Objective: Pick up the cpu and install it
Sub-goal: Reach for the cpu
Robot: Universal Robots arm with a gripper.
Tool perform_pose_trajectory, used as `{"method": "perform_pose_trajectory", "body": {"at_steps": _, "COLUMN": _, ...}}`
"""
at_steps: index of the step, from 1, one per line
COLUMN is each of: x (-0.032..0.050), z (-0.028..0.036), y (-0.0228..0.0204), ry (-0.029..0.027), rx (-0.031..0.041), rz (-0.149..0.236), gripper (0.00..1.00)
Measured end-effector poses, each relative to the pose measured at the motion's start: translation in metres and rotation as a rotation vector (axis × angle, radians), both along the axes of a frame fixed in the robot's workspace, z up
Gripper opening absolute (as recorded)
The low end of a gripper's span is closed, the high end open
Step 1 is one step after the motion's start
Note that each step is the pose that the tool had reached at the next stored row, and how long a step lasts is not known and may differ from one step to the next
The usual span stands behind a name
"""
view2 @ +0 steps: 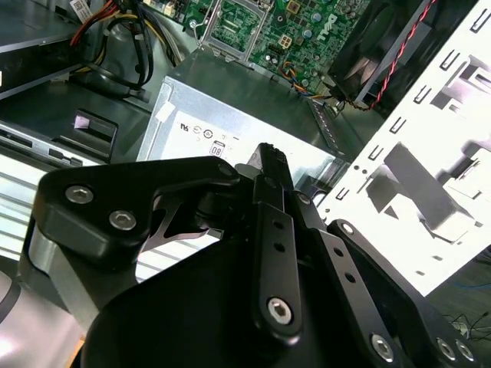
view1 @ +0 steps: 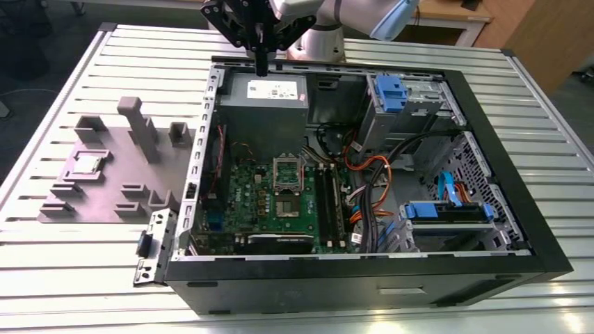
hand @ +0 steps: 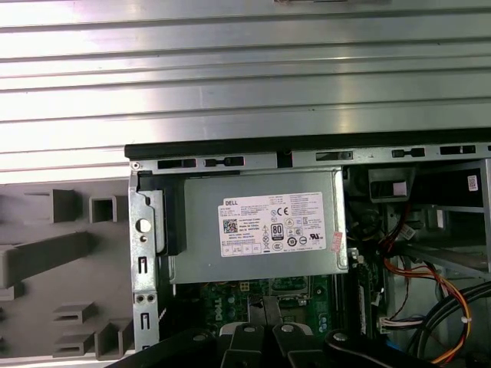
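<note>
On the exterior view's left, a grey plastic tray lies on the slatted metal table, with several upright blocks rising from it. The cpu sits flat in a square seat on that tray, silvery top up, well apart from the arm and outside the computer.

Moving right, the open computer case lies on its side just beside the tray. The gripper hangs above the case's far corner nearest the tray, pointing down over the grey power supply. Its fingers look drawn together into one narrow tip, with nothing held between them. In the second wrist view the gripper has the same slim profile above the power supply. In the first wrist view the labelled face of the power supply lies directly below.

Nearer than the power supply lies the green motherboard, with a silver socket frame on it. Further right run orange cables, and beyond them are the drive bays with blue brackets.
</note>
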State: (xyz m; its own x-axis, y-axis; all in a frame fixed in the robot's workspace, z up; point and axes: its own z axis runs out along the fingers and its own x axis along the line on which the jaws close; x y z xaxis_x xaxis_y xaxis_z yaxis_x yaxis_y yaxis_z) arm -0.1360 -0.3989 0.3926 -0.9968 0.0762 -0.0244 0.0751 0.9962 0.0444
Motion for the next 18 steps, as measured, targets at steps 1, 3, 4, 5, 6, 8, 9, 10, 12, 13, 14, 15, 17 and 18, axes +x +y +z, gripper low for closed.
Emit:
{"method": "perform_pose_trajectory", "body": {"at_steps": 1, "x": -0.0002, "z": 0.0000, "y": 0.0000, "ry": -0.0001, "rx": 0.0000, "rz": 0.000, "gripper": 0.11}}
{"method": "perform_pose_trajectory", "body": {"at_steps": 3, "x": -0.0003, "z": 0.0000, "y": 0.0000, "ry": 0.0000, "rx": -0.0001, "rz": 0.000, "gripper": 0.11}}
{"method": "perform_pose_trajectory", "body": {"at_steps": 4, "x": -0.0006, "z": 0.0000, "y": 0.0000, "ry": 0.0000, "rx": 0.0000, "rz": 0.000, "gripper": 0.11}}
{"method": "perform_pose_trajectory", "body": {"at_steps": 5, "x": -0.0018, "z": 0.0000, "y": -0.0001, "ry": -0.0001, "rx": 0.0000, "rz": 0.000, "gripper": 0.11}}
{"method": "perform_pose_trajectory", "body": {"at_steps": 6, "x": -0.0030, "z": 0.0000, "y": -0.0001, "ry": 0.0000, "rx": -0.0001, "rz": 0.000, "gripper": 0.11}}
{"method": "perform_pose_trajectory", "body": {"at_steps": 8, "x": -0.0044, "z": -0.0001, "y": 0.0000, "ry": -0.0001, "rx": 0.0001, "rz": 0.000, "gripper": 0.11}}
{"method": "perform_pose_trajectory", "body": {"at_steps": 9, "x": -0.0046, "z": -0.0001, "y": 0.0000, "ry": 0.0000, "rx": 0.0000, "rz": 0.000, "gripper": 0.11}}
{"method": "perform_pose_trajectory", "body": {"at_steps": 10, "x": -0.0046, "z": -0.0001, "y": 0.0000, "ry": 0.0000, "rx": 0.0000, "rz": 0.000, "gripper": 0.11}}
{"method": "perform_pose_trajectory", "body": {"at_steps": 12, "x": -0.0078, "z": 0.0000, "y": 0.0000, "ry": 0.0000, "rx": -0.0001, "rz": 0.000, "gripper": 0.11}}
{"method": "perform_pose_trajectory", "body": {"at_steps": 13, "x": -0.0078, "z": -0.0001, "y": 0.0000, "ry": -0.0001, "rx": 0.0000, "rz": 0.000, "gripper": 0.11}}
{"method": "perform_pose_trajectory", "body": {"at_steps": 14, "x": -0.0079, "z": -0.0001, "y": 0.0000, "ry": -0.0001, "rx": 0.0001, "rz": 0.000, "gripper": 0.11}}
{"method": "perform_pose_trajectory", "body": {"at_steps": 15, "x": -0.0083, "z": 0.0000, "y": 0.0000, "ry": 0.0000, "rx": -0.0001, "rz": 0.000, "gripper": 0.11}}
{"method": "perform_pose_trajectory", "body": {"at_steps": 17, "x": -0.0091, "z": -0.0001, "y": 0.0000, "ry": -0.0001, "rx": 0.0000, "rz": 0.000, "gripper": 0.11}}
{"method": "perform_pose_trajectory", "body": {"at_steps": 18, "x": -0.0097, "z": -0.0001, "y": 0.0000, "ry": -0.0001, "rx": 0.0000, "rz": 0.000, "gripper": 0.11}}
